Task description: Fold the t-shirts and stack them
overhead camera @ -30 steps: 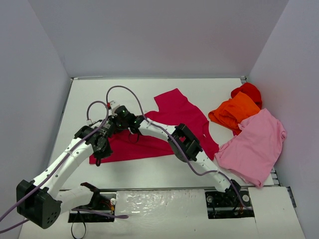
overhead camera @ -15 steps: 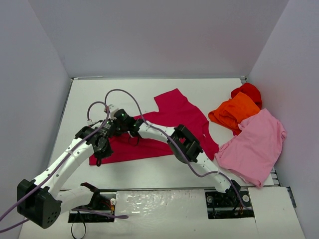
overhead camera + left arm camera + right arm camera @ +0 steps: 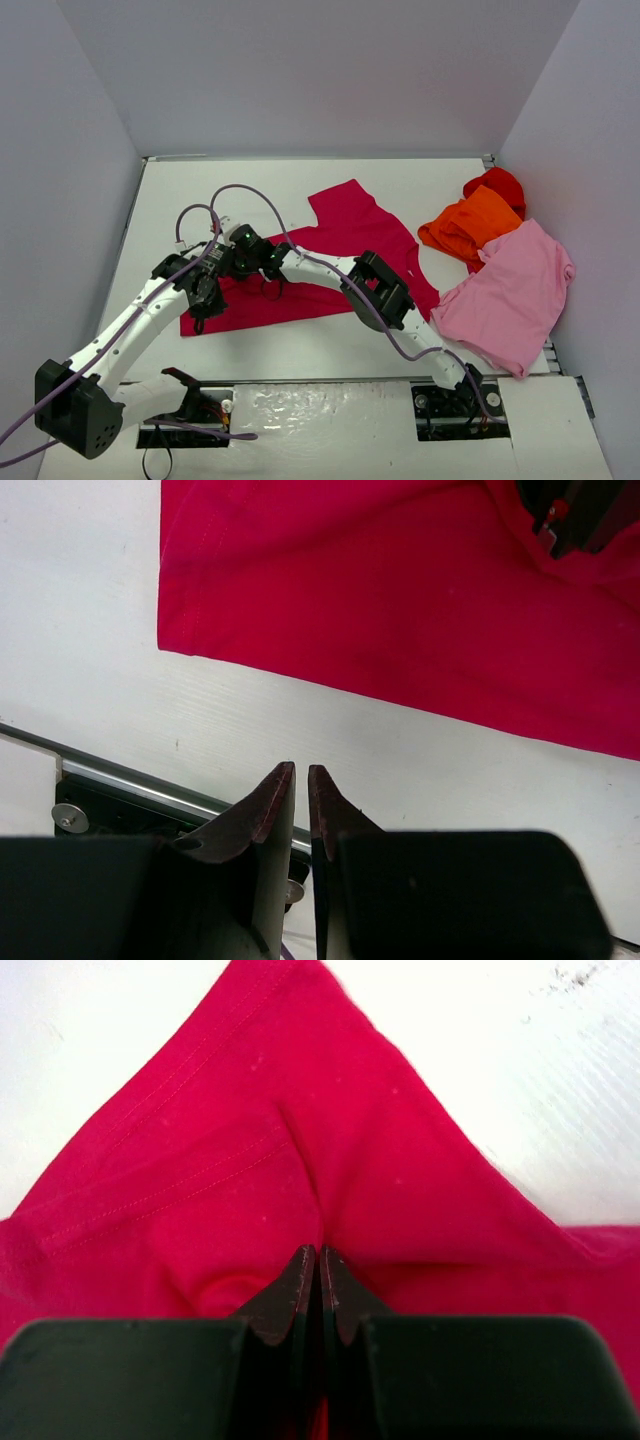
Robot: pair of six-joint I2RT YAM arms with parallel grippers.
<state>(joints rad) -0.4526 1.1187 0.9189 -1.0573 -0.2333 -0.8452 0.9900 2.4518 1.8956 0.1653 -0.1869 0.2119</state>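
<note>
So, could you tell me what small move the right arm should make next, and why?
Probably keep drawing the right gripper toward the front: its jaws are shut on a puckered ridge of the crimson t-shirt, so this would drag it along the table.

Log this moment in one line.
right gripper: shut on crimson t-shirt | left gripper: shut, empty, near its edge | orange t-shirt, pink t-shirt, red t-shirt: unfolded

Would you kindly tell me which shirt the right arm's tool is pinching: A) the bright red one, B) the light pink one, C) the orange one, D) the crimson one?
D: in the right wrist view, the right tool is shut on a puckered fold of the crimson shirt.
</note>
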